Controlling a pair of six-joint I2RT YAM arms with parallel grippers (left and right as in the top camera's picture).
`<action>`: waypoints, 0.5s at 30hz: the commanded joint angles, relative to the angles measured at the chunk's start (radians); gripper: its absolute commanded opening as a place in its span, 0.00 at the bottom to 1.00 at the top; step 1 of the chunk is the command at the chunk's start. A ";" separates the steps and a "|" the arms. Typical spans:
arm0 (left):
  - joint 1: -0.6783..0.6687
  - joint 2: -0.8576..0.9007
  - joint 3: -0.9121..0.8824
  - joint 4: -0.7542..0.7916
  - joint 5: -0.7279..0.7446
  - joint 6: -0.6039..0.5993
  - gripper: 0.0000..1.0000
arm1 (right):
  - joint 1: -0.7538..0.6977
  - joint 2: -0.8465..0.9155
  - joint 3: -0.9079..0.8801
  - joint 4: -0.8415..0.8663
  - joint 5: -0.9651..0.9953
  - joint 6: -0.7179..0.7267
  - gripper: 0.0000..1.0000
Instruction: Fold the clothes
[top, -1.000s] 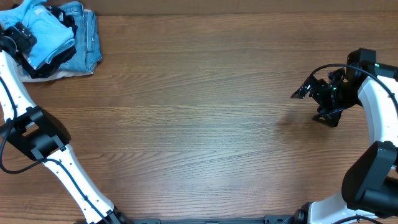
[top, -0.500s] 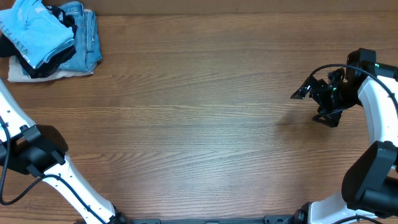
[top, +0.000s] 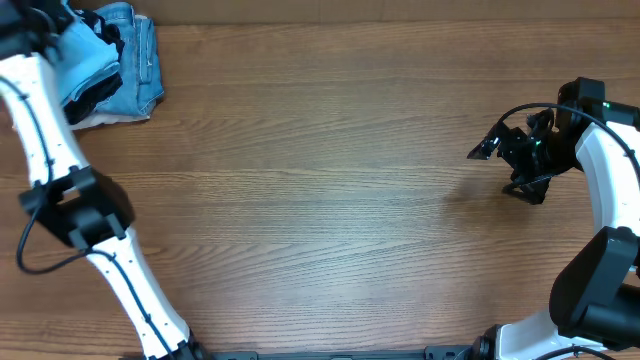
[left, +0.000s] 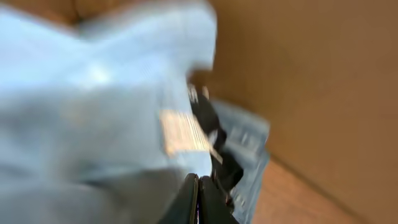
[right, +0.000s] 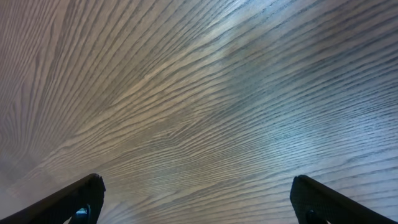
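The clothes, a light sky-blue T-shirt (top: 92, 55), lie crumpled on top of a pile at the table's far left corner. In the left wrist view the T-shirt (left: 93, 112) is blurred and fills the left half. My left gripper (left: 198, 186) is shut, its fingertips pressed together into the blue fabric. From overhead the left gripper (top: 48, 18) is over the pile at the frame's top-left edge, largely hidden by its own arm. My right gripper (top: 488, 146) hovers at the right, open over bare wood (right: 199, 93), with nothing between its fingers.
Under and beside the T-shirt lie blue denim jeans (top: 145, 60), a black garment (top: 92, 96) and a white piece of cloth (top: 100, 120). In the left wrist view, a brown wall (left: 311, 74) rises behind the pile. The wooden table (top: 320, 200) spans the view.
My left gripper has shut on the T-shirt. The left arm has swung across the pile's left side. The right arm has not moved.
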 joint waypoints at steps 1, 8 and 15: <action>-0.015 0.080 -0.005 -0.008 -0.023 0.026 0.04 | -0.001 -0.004 -0.005 -0.006 -0.002 -0.008 1.00; -0.012 0.058 0.003 -0.019 0.008 0.077 0.04 | -0.001 -0.004 -0.005 -0.013 -0.002 -0.008 1.00; -0.011 -0.104 0.006 0.022 0.015 0.076 0.04 | -0.001 -0.004 -0.005 -0.013 -0.002 -0.008 1.00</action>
